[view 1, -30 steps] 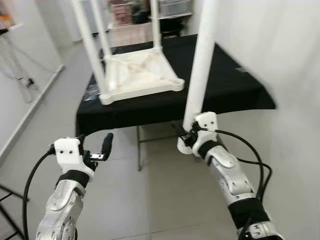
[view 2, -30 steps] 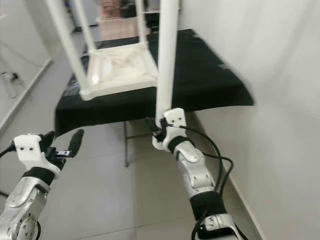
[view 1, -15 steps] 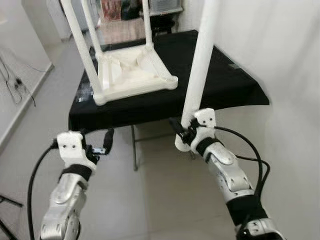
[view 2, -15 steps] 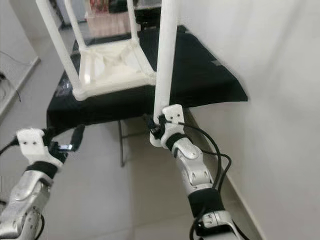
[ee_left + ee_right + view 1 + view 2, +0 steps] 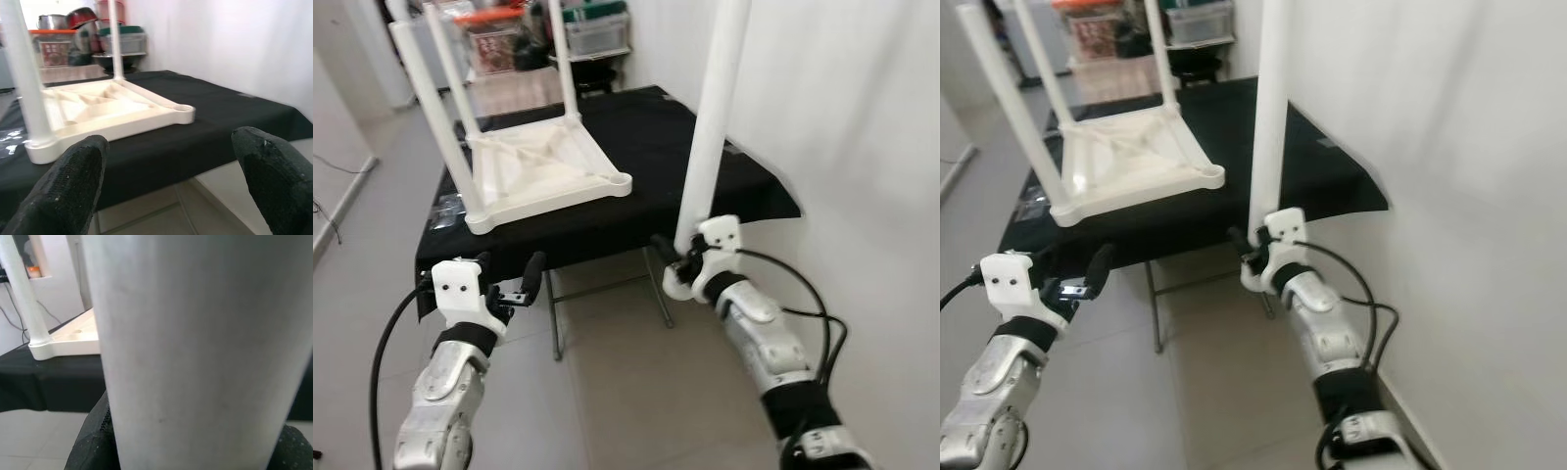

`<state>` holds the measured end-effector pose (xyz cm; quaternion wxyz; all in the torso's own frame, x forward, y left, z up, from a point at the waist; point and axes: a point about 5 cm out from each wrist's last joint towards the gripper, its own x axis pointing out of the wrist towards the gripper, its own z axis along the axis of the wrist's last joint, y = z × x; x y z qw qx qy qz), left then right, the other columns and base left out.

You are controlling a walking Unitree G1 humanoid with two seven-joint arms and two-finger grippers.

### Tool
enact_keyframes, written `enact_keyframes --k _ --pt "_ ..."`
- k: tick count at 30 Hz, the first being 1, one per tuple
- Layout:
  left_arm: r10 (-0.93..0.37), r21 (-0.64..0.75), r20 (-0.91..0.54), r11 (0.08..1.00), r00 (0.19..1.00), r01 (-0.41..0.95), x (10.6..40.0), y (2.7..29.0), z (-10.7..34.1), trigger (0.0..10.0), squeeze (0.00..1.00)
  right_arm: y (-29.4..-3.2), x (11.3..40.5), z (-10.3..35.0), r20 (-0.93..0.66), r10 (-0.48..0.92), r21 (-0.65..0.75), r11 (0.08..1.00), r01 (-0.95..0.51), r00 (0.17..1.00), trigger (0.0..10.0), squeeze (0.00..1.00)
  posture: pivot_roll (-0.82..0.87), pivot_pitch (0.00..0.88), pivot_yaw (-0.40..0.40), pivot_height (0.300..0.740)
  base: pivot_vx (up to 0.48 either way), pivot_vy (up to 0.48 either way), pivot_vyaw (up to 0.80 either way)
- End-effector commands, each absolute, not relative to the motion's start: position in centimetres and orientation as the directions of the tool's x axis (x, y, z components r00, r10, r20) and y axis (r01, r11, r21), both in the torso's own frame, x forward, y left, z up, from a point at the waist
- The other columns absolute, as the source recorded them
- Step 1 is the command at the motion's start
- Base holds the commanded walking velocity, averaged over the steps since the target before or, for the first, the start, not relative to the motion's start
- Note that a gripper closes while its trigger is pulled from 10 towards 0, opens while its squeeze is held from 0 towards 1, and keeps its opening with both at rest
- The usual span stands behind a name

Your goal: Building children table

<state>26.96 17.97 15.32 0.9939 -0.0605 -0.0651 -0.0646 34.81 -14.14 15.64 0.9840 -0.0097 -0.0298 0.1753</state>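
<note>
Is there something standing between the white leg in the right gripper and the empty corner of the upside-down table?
Nothing visible does. The right gripper holds the loose leg upright, in front of the black-covered table. The open corner socket of the upturned white tabletop faces it across bare cloth.

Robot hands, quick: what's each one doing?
Left gripper: open, holding nothing.
Right gripper: shut on the white table leg.

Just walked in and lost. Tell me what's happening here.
The robot is assembling a child's table. Its right gripper is shut on a loose white leg, held upright. The left gripper is open and empty. The tabletop lies upside down on a black-covered table with three legs fitted.
</note>
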Motion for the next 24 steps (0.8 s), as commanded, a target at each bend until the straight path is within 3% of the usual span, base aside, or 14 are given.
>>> enact_keyframes --k 1,5,9,24 --pt "-0.085 -0.096 0.118 0.991 0.989 0.097 26.87 18.98 14.99 10.0 0.00 -12.09 34.82 15.83 0.063 0.402 -0.016 0.916 -0.402 0.913 10.0 0.00 -0.14 0.004 0.074 0.740 0.322 0.000 0.00" --pt "-0.088 -0.093 0.120 0.991 0.989 0.100 26.92 18.96 15.04 10.0 0.00 -12.05 34.83 15.83 0.061 0.403 -0.019 0.915 -0.403 0.913 10.0 0.00 -0.14 0.005 0.075 0.740 0.328 0.000 0.00" --pt "-0.092 -0.090 0.125 0.991 0.988 0.104 26.97 18.94 15.15 10.0 0.00 -12.03 34.82 15.97 0.071 0.410 -0.002 0.912 -0.411 0.909 10.0 0.00 -0.14 0.005 0.075 0.740 0.338 0.000 -0.74" --pt "-0.097 -0.077 0.145 0.991 0.985 0.109 27.16 18.94 15.59 10.0 0.00 -12.18 34.85 16.72 0.114 0.416 0.003 0.908 -0.419 0.902 10.0 0.00 -0.13 0.000 0.073 0.740 0.357 0.000 0.00"
